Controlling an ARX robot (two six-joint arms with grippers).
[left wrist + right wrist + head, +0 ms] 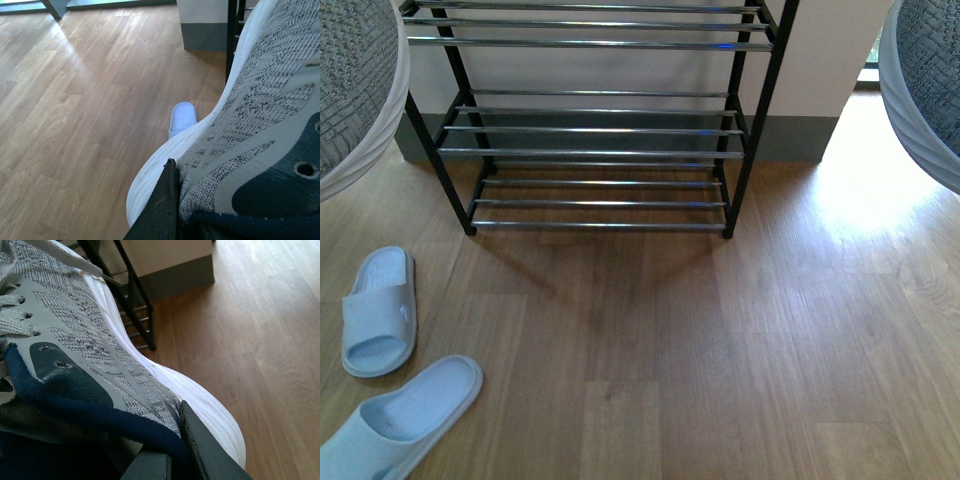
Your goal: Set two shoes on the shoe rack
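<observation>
**Step in hand (judged):** transfer of both sneakers to the tall black-framed shoe rack with chrome rod tiers (600, 130), at 12 o'clock in the front view.

**Load position:** left grey knit sneaker with navy lining and thick white sole (355, 90) aloft at 10 o'clock. Right grey knit sneaker of the same make (925, 90) aloft at 2 o'clock. Both apart from the rack and outboard of its uprights.

**Grip state:** left gripper (172, 215) clamped on the left grey knit sneaker. One black finger (160, 210) pressed against the outer knit, the opposing finger hidden. Right gripper (172, 455) likewise clamped on the right grey knit sneaker, outer finger (202, 450) beside the navy collar.

**Procedure (judgement):**
1. Draw both sneakers inward toward 12 o'clock, inside the uprights.
2. Level each sole before lowering.
3. Seat each sole across more than one rod, to prevent heel or toe dropping through a gap.
4. Keep the pair side by side, not touching.
5. Part the fingers only with the sole fully supported.

**Caution:** pale blue rubber slide (380, 310) at 8 o'clock and second pale blue rubber slide (405, 410) at 7 o'clock on the wooden floor (720, 350). Avoid sweeping the left arm low over them.
</observation>
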